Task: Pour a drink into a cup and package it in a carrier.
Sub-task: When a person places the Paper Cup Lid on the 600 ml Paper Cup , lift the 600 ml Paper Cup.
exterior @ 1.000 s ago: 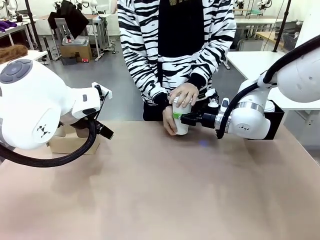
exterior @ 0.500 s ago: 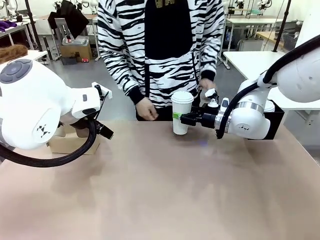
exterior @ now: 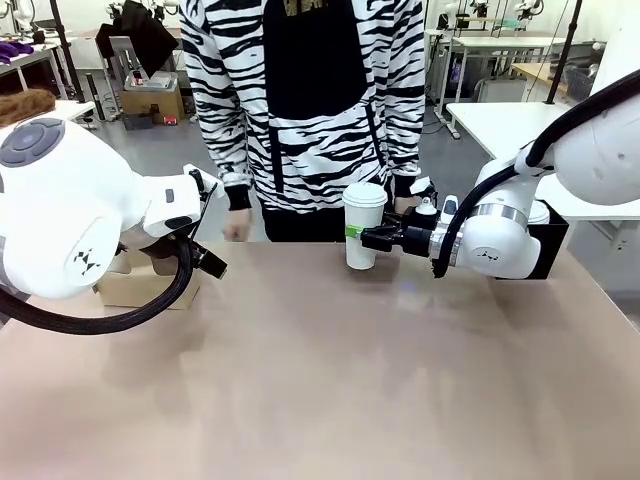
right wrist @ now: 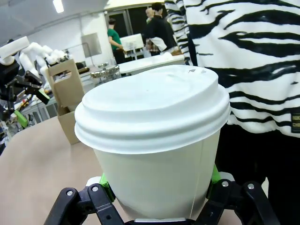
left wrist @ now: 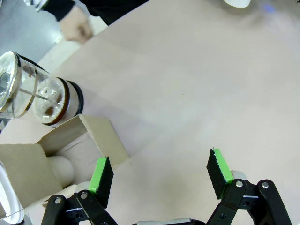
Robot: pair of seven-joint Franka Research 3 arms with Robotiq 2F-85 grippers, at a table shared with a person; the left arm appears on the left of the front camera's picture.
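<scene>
My arms [exterior: 70, 220] white, rounded, black cables [exterior: 100, 322] at wrists; left gripper [left wrist: 160, 172] and right gripper [right wrist: 159, 180] black, green pads [left wrist: 101, 174], silver pivot screws [left wrist: 55, 200]

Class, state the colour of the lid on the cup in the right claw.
White lid, matching the cup; clearest in the right wrist view.

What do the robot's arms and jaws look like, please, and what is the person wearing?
The left arm and right arm are rounded white shells with looping black cables; the left has a grey round cap and black logo. The jaws are black linkages with green pads. The person's sleeves are black-and-white zebra stripes with dark cuffs.
</scene>
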